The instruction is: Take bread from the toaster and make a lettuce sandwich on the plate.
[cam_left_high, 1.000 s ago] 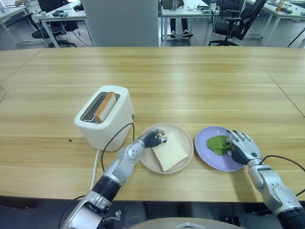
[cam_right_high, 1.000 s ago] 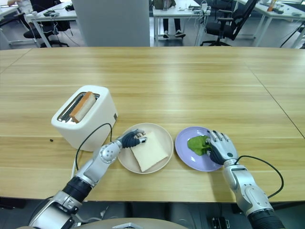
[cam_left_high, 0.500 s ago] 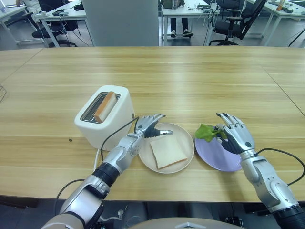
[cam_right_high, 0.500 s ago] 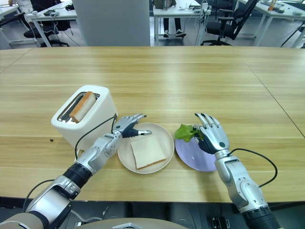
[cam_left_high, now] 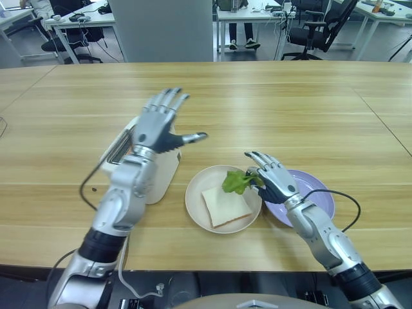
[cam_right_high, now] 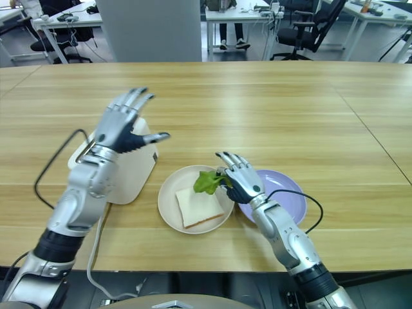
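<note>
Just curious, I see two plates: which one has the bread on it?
The beige plate beside the toaster holds the bread slice; the purple plate does not.

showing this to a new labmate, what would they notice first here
First, the left hand, spread open above the white toaster at the left. Next, the right hand holding green lettuce over the beige plate at centre, which carries a bread slice.

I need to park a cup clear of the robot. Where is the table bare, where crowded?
The far half of the table, beyond the toaster, is bare; so is the stretch right of the purple plate. Crowded: the near middle, with the left hand up by the toaster and the right hand holding lettuce over the beige plate.
</note>
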Robot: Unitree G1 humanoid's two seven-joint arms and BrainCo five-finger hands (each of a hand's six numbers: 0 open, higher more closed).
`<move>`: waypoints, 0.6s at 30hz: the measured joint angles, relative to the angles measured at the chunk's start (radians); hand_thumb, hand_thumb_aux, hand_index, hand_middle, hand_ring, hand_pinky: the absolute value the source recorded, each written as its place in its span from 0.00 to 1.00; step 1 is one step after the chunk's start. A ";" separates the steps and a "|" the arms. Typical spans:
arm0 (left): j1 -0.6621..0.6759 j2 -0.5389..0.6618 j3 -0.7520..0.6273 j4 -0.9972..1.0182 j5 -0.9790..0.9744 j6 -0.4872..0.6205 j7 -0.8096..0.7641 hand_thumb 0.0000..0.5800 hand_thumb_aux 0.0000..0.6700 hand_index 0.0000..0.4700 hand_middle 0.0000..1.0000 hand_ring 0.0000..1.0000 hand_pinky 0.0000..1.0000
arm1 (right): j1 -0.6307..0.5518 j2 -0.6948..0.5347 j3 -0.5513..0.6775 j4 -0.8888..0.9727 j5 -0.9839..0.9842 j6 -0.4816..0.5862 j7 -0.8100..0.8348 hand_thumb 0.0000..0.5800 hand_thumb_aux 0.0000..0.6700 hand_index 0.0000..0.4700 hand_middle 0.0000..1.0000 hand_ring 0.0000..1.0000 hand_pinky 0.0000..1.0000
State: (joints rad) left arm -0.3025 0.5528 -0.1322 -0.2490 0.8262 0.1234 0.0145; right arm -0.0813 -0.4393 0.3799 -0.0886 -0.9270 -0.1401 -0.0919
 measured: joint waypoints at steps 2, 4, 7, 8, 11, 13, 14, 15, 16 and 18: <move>0.020 0.032 0.051 -0.008 0.006 0.036 -0.019 0.00 0.00 0.00 0.00 0.00 0.00 | -0.008 0.020 0.025 0.026 0.000 -0.008 0.008 1.00 1.00 0.98 0.00 0.00 0.00; 0.044 0.067 0.087 -0.006 0.026 0.079 -0.046 0.00 0.00 0.00 0.00 0.00 0.00 | -0.026 0.042 0.053 0.062 -0.002 -0.015 0.010 1.00 1.00 0.98 0.00 0.00 0.00; 0.069 0.106 0.118 0.029 0.050 0.151 -0.107 0.00 0.00 0.00 0.00 0.00 0.00 | -0.041 0.056 0.085 0.111 -0.004 -0.025 0.010 1.00 1.00 0.98 0.00 0.00 0.00; 0.075 0.113 0.118 0.050 0.053 0.167 -0.126 0.00 0.00 0.00 0.00 0.00 0.00 | -0.041 0.056 0.091 0.121 -0.004 -0.025 0.010 1.00 1.00 0.98 0.00 0.00 0.00; 0.102 0.117 0.100 0.123 0.060 0.208 -0.195 0.00 0.00 0.00 0.00 0.00 0.00 | -0.041 0.054 0.099 0.148 -0.009 -0.022 0.016 0.98 0.87 0.85 0.00 0.00 0.00; 0.112 0.107 0.077 0.146 0.060 0.215 -0.223 0.00 0.00 0.00 0.00 0.00 0.00 | -0.041 0.050 0.099 0.157 -0.012 -0.020 0.021 0.00 0.00 0.00 0.00 0.00 0.00; 0.111 0.100 0.071 0.146 0.059 0.216 -0.231 0.00 0.00 0.00 0.00 0.00 0.00 | -0.041 0.049 0.099 0.160 -0.013 -0.019 0.024 0.00 0.00 0.00 0.00 0.00 0.00; 0.107 0.096 0.065 0.149 0.060 0.219 -0.237 0.00 0.00 0.00 0.00 0.00 0.00 | -0.041 0.046 0.100 0.162 -0.014 -0.019 0.026 0.00 0.00 0.00 0.00 0.00 0.00; 0.101 0.092 0.058 0.155 0.060 0.223 -0.241 0.00 0.00 0.00 0.00 0.00 0.00 | -0.041 0.042 0.101 0.165 -0.017 -0.019 0.028 0.00 0.00 0.00 0.00 0.00 0.00; 0.087 0.089 0.044 0.173 0.061 0.229 -0.249 0.00 0.00 0.00 0.00 0.00 0.00 | -0.038 0.032 0.101 0.168 -0.022 -0.018 0.033 0.00 0.00 0.00 0.00 0.00 0.00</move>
State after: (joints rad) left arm -0.2157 0.6422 -0.0886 -0.0764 0.8871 0.3520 -0.2347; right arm -0.1197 -0.4069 0.4810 0.0791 -0.9489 -0.1579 -0.0592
